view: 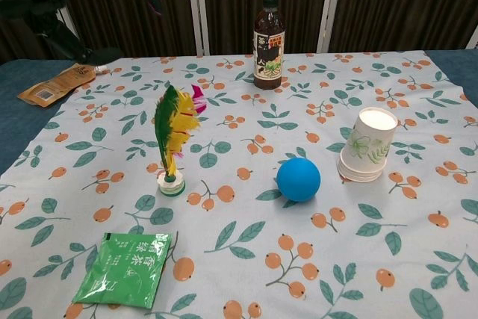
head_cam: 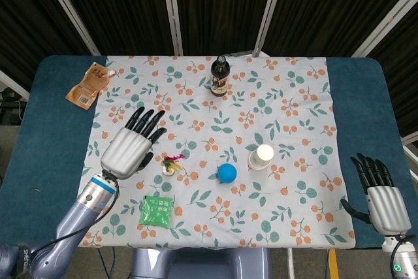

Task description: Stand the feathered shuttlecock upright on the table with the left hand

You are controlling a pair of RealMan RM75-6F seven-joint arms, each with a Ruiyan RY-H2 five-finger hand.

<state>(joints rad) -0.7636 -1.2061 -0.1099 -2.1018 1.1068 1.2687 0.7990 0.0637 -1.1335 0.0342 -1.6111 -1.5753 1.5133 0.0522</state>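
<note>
Both views show the left hand (head_cam: 128, 149) raised off the cloth, fingers spread and holding nothing. Just to its right, apart from it, the feathered shuttlecock (view: 172, 140) stands upright on its base on the floral tablecloth (view: 246, 267).

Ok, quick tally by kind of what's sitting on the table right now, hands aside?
Shuttlecock: 1
Bottle: 1
Paper cup stack: 1
Blue ball: 1
Green sachet: 1
Orange pouch: 1
Total: 6
</note>
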